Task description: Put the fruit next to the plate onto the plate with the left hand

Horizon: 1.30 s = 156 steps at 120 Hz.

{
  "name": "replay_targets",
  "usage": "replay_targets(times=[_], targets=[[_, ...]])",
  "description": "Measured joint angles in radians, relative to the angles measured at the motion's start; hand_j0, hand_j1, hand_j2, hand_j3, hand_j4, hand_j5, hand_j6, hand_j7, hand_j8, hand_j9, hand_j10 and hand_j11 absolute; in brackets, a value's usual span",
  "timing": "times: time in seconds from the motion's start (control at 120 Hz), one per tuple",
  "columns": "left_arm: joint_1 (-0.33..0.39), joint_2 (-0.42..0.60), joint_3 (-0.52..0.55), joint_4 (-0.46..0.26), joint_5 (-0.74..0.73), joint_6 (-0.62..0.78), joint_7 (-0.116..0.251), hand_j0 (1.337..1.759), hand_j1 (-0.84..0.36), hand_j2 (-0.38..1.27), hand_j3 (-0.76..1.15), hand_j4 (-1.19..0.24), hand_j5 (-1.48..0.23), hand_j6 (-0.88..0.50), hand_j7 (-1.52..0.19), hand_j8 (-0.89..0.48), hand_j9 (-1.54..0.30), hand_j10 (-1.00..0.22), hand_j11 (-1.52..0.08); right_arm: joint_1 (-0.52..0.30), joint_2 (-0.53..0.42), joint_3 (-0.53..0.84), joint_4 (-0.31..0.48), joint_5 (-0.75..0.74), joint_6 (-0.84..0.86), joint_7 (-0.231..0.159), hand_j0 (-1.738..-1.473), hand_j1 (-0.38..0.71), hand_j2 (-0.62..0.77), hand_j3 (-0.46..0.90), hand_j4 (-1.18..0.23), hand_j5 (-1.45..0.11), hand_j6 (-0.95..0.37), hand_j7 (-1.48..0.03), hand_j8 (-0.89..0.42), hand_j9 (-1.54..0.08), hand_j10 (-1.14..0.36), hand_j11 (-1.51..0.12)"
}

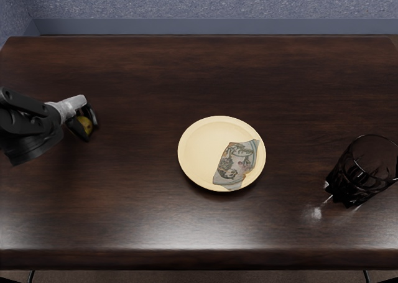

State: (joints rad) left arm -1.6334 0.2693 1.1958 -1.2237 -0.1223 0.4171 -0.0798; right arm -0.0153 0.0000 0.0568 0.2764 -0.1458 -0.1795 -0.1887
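At the middle left of the frame the left hand [83, 119] is seen at the end of a grey wrist and a bulky black forearm that enters from the left edge. Its dark fingers are curled around the fruit [86, 127], of which only a small yellow patch is shown between them. Whether the fruit is lifted off the counter [186, 65] cannot be told. It is held well apart from the plate [199, 147], to its left.

The plate is round, shallow and cream-yellow, with a blue-grey patterned patch on its lower right part. The counter is dark, glossy wood grain. A dark, transparent, faceted glass [364, 170] is seen tilted at the right edge. Wide bare wood is left between hand and plate.
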Motion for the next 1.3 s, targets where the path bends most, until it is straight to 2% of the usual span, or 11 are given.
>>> replay_targets(times=[0.167, 0.208, 0.233, 0.3, 0.425, 0.667, 0.925, 0.958, 1.125, 1.208, 1.3], targets=[[-0.058, 0.028, 0.002, -0.029, -0.021, -0.004, 0.002, 1.647, -0.32, 0.36, -0.01, -0.83, -1.09, -0.40, -1.10, -0.30, -1.12, -0.25, -1.13, 0.000, 0.000, 0.000, 0.000, 0.000, 0.000, 0.000, -1.658, -0.35, 0.00, 0.00, 0.00, 0.00, 0.00, 0.00, 0.00, 0.00, 0.00, 0.00], [-0.086, 0.037, -0.001, -0.041, -0.027, -0.005, 0.002, 1.648, -0.33, 0.42, -0.01, -0.83, -1.11, -0.39, -1.12, -0.29, -1.13, -0.29, -1.13, 0.000, 0.000, 0.000, 0.000, 0.000, 0.000, 0.000, -1.658, -0.35, 0.00, 0.00, 0.00, 0.00, 0.00, 0.00, 0.00, 0.00, 0.00, 0.00], [-0.105, 0.045, -0.005, -0.048, -0.031, -0.005, 0.001, 1.648, -0.33, 0.34, -0.01, -0.83, -1.11, -0.40, -1.13, -0.29, -1.13, -0.29, -1.14, 0.000, 0.000, 0.000, 0.000, 0.000, 0.000, 0.000, -1.658, -0.35, 0.00, 0.00, 0.00, 0.00, 0.00, 0.00, 0.00, 0.00, 0.00, 0.00], [-0.146, 0.058, -0.025, -0.067, -0.041, -0.006, 0.002, 1.649, -0.33, 0.38, 0.00, -0.83, -1.12, -0.40, -1.14, -0.29, -1.14, -0.28, -1.14, 0.000, 0.000, 0.000, 0.000, 0.000, 0.000, 0.000, -1.658, -0.35, 0.00, 0.00, 0.00, 0.00, 0.00, 0.00, 0.00, 0.00, 0.00, 0.00], [-0.227, 0.053, -0.147, -0.093, -0.048, -0.083, 0.045, 1.650, -0.34, 0.44, 0.00, -0.84, -1.14, -0.40, -1.16, -0.27, -1.14, -0.32, -1.14, 0.000, 0.000, 0.000, 0.000, 0.000, 0.000, 0.000, -1.658, -0.35, 0.00, 0.00, 0.00, 0.00, 0.00, 0.00, 0.00, 0.00, 0.00, 0.00], [-0.235, -0.061, -0.373, -0.115, -0.046, -0.299, 0.070, 1.653, -0.36, 0.58, 0.00, -0.82, -1.18, -0.45, -1.17, -0.35, -1.14, -0.46, -1.13, 0.000, 0.000, 0.000, 0.000, 0.000, 0.000, 0.000, -1.658, -0.35, 0.00, 0.00, 0.00, 0.00, 0.00, 0.00, 0.00, 0.00, 0.00, 0.00], [-0.240, -0.095, -0.438, -0.118, -0.044, -0.333, 0.073, 1.654, -0.40, 0.66, 0.00, -0.80, -1.21, -0.44, -1.18, -0.33, -1.14, -0.45, -1.12, 0.000, 0.000, 0.000, 0.000, 0.000, 0.000, 0.000, -1.658, -0.35, 0.00, 0.00, 0.00, 0.00, 0.00, 0.00, 0.00, 0.00, 0.00, 0.00], [-0.241, -0.102, -0.440, -0.117, -0.042, -0.332, 0.073, 1.655, -0.38, 0.62, 0.00, -0.77, -1.14, -0.44, -1.12, -0.35, -1.08, -0.46, -1.06, 0.000, 0.000, 0.000, 0.000, 0.000, 0.000, 0.000, -1.658, -0.35, 0.00, 0.00, 0.00, 0.00, 0.00, 0.00, 0.00, 0.00, 0.00, 0.00], [-0.276, -0.086, -0.448, -0.128, -0.038, -0.330, 0.072, 1.657, -0.01, 0.28, 0.00, -0.36, -0.54, -0.22, -0.53, -0.18, -0.51, -0.23, -0.50, 0.000, 0.000, 0.000, 0.000, 0.000, 0.000, 0.000, -1.658, -0.35, 0.00, 0.00, 0.00, 0.00, 0.00, 0.00, 0.00, 0.00, 0.00, 0.00], [-0.319, 0.095, -0.407, -0.166, -0.038, -0.362, 0.071, 1.657, 0.10, 0.19, 0.00, -0.25, -0.37, -0.16, -0.36, -0.13, -0.35, -0.16, -0.35, 0.000, 0.000, 0.000, 0.000, 0.000, 0.000, 0.000, -1.658, -0.35, 0.00, 0.00, 0.00, 0.00, 0.00, 0.00, 0.00, 0.00, 0.00, 0.00], [-0.301, 0.375, -0.270, -0.180, -0.039, -0.627, 0.068, 1.657, 0.18, 0.12, 0.00, -0.17, -0.25, -0.11, -0.24, -0.09, -0.24, -0.11, -0.23, 0.000, 0.000, 0.000, 0.000, 0.000, 0.000, 0.000, -1.658, -0.35, 0.00, 0.00, 0.00, 0.00, 0.00, 0.00, 0.00, 0.00, 0.00, 0.00]])
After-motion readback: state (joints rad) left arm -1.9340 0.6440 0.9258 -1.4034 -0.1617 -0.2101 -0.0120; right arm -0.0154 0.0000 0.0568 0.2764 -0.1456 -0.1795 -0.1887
